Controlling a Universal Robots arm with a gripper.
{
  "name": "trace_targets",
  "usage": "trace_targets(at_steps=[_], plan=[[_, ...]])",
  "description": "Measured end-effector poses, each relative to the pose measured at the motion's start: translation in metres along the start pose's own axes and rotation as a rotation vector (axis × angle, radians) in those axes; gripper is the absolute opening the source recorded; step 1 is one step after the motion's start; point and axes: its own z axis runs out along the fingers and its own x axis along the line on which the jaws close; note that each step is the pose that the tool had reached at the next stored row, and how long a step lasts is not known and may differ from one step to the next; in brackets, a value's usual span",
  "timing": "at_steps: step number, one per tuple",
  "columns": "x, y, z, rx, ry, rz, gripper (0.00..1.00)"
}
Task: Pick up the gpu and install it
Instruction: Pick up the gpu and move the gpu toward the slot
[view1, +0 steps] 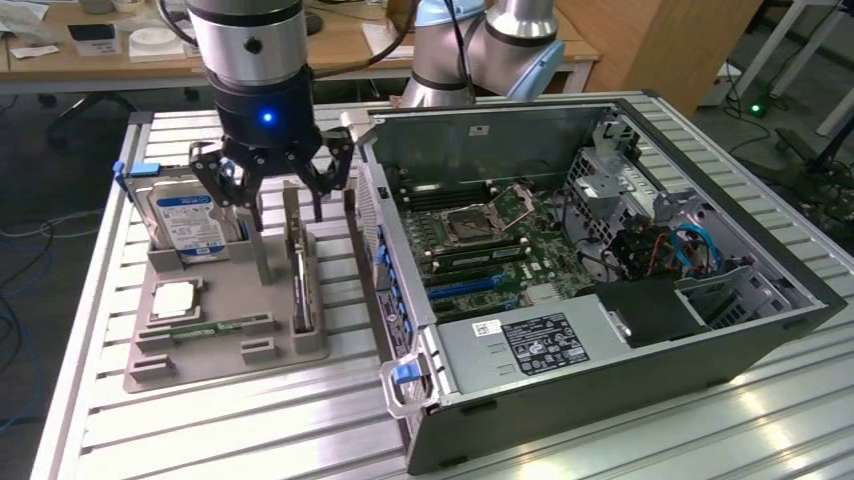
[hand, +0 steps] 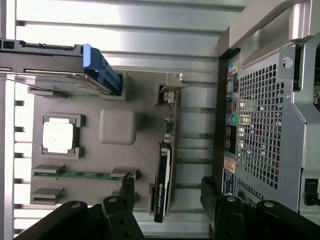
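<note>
Gpu pickup is the step in hand, judging by where the arm hangs. Taking the exterior view as a clock face centred on the grey tray (view1: 227, 290), the open computer case (view1: 534, 150) fills the three o'clock side, on the slatted table (view1: 200, 420). The hard drive (view1: 187, 220) stands at eleven o'clock. The gpu (view1: 302, 290) stands on its long edge in a slot along the tray's three o'clock side, just beside the case wall. The processor (view1: 174, 298) and the memory stick (view1: 214, 328) lie toward eight o'clock.

The gripper (view1: 283, 215) hangs over the card's twelve o'clock end with its fingers spread wide and nothing held. In the wrist view the gripper (hand: 168, 186) has one finger on each side of the gpu (hand: 165, 165), and neither appears to touch it.

A good grasp would keep the card centred between the fingers. It would come straight down and close on the flat faces, clear of the case (hand: 260, 125).

The card's lower edge is hidden in the tray (hand: 140, 145). How far the fingertips sit below its upper edge is hard to judge. Which board slot suits it cannot be made out.
</note>
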Motion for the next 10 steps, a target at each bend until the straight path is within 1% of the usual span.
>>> trace_targets(at_steps=[2, 10], plan=[[0.0002, 0.0015, 0.0022, 0.0004, -0.0001, 0.0, 0.65], [0.0034, 0.0013, 0.0094, 0.0024, -0.0002, 0.004, 0.65]])
